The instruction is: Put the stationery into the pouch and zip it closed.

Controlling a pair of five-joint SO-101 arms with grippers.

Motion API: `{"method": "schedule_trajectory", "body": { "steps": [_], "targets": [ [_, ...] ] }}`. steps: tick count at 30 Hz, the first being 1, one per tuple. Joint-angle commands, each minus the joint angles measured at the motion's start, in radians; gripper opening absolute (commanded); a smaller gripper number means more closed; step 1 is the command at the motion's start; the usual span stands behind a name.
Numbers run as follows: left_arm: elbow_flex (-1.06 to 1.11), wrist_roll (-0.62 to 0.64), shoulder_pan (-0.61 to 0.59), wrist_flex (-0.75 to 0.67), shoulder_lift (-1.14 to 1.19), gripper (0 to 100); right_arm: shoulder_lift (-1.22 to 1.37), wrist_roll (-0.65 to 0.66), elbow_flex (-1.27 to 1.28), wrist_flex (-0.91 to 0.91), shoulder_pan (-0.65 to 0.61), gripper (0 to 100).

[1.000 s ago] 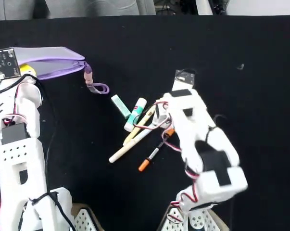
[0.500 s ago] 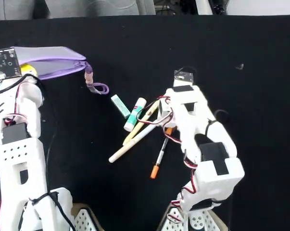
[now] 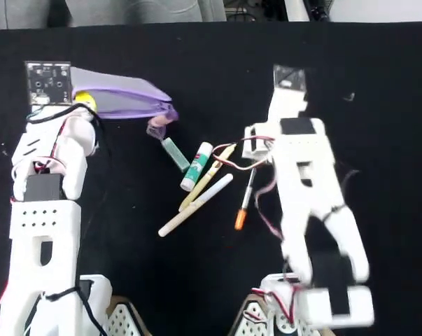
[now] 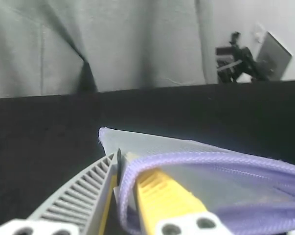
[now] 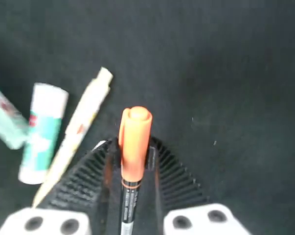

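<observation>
Left gripper clamped on purple pouch rim, up-left of the glue stick. Right gripper clamped on orange-capped pen, just right of the glue stick.

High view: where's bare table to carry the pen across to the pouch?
Bare black tabletop runs along the far edge between the purple pouch and the right arm, and right of that arm. Crowded: centre, with green-white glue stick, mint eraser, cream pencils and the held orange-capped pen.

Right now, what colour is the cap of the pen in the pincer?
Orange pen cap, clearest in right wrist view.
</observation>
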Motion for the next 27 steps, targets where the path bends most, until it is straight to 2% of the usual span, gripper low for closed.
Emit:
{"method": "schedule_trajectory", "body": {
  "steps": [1,8,16,27],
  "targets": [
    [-0.102,0.014,0.03,0.06,-0.023,3,-0.197,0.057,-0.054,-0.025,0.005,1.1],
    [-0.102,0.015,0.03,0.149,-0.023,3,-0.404,0.094,-0.045,-0.152,-0.118,1.1],
    [-0.073,0.015,0.03,0.15,-0.025,3,-0.492,0.094,-0.045,-0.276,-0.267,1.1],
    [-0.062,0.015,0.03,0.149,-0.025,3,-0.667,0.092,0.025,-0.506,-0.342,1.1]
  ]
}}
